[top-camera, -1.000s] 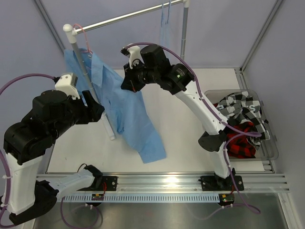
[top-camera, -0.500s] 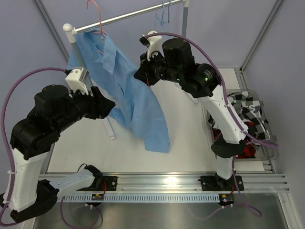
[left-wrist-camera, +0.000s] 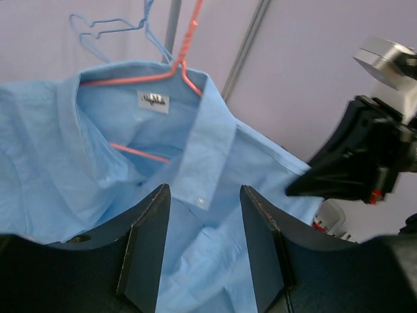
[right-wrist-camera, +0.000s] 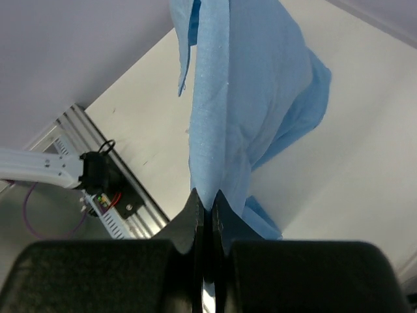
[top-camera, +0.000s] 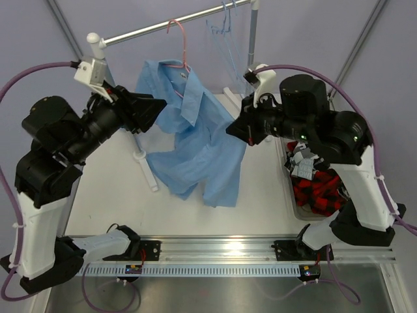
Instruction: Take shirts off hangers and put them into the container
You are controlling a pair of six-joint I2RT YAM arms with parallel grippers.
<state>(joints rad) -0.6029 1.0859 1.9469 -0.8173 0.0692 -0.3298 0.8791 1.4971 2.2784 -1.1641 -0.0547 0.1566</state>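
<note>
Shirt (top-camera: 202,150) pinched in right tool (right-wrist-camera: 207,199), left tool (left-wrist-camera: 205,193) half-spread — empty

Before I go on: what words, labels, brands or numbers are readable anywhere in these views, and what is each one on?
Neck label, sewn inside the collar of the light blue shirt: a single dark script word on a white tag, too blurred to read.
Nothing else: no other word, number or sign is legible in any of the three views.

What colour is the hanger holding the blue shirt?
Pink: the hanger in the shirt shows best in the left wrist view.
</note>
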